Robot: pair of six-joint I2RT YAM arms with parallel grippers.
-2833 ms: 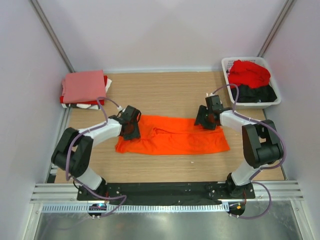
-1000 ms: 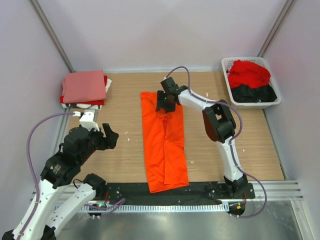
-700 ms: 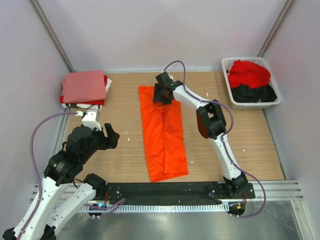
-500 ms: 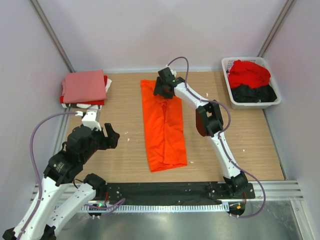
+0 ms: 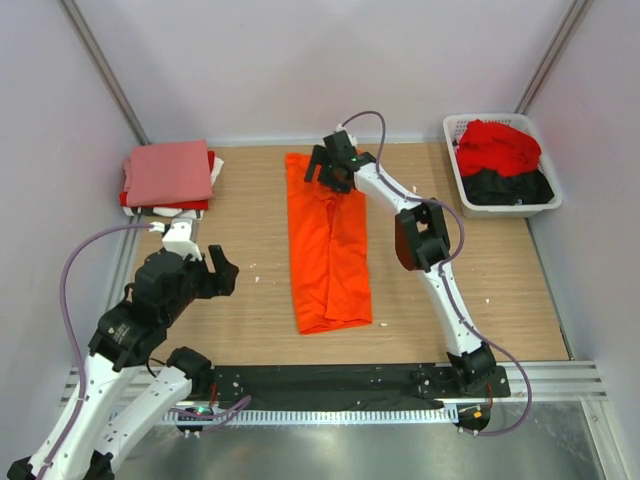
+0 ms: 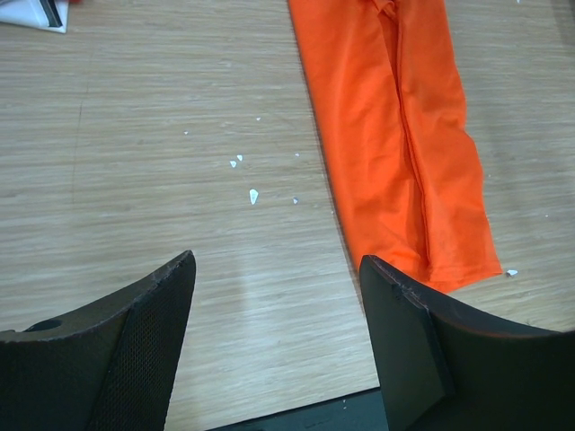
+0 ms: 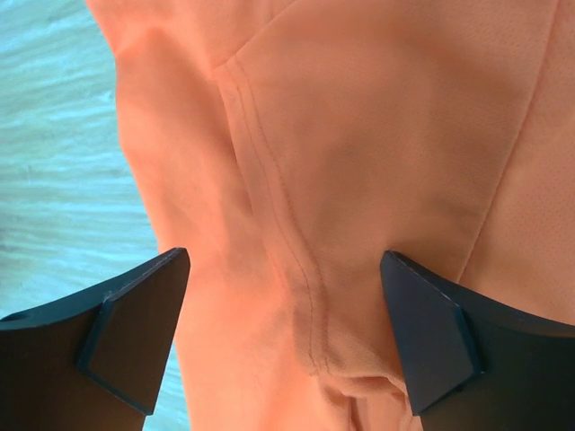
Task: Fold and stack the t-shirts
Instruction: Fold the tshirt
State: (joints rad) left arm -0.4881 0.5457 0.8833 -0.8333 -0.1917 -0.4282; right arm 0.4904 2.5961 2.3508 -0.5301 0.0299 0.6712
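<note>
The bright orange t-shirt lies as a long folded strip running from the far edge toward the near edge of the table. My right gripper is open over its far end. In the right wrist view the jaws stand wide apart above the orange cloth and its seam, holding nothing; the right gripper looks just above the cloth. My left gripper is open and empty, raised at the near left. In the left wrist view the left gripper is over bare wood, with the shirt's near end to its right.
A folded stack with the salmon-pink t-shirt on top of red and white ones sits at the far left. The white slatted basket at the far right holds a red t-shirt and a black one. Small white specks lie on the wood.
The orange shirt went from lying crosswise to lengthwise. My right gripper moved its far end toward the back edge. My left arm drew back to the near left and stayed there.
</note>
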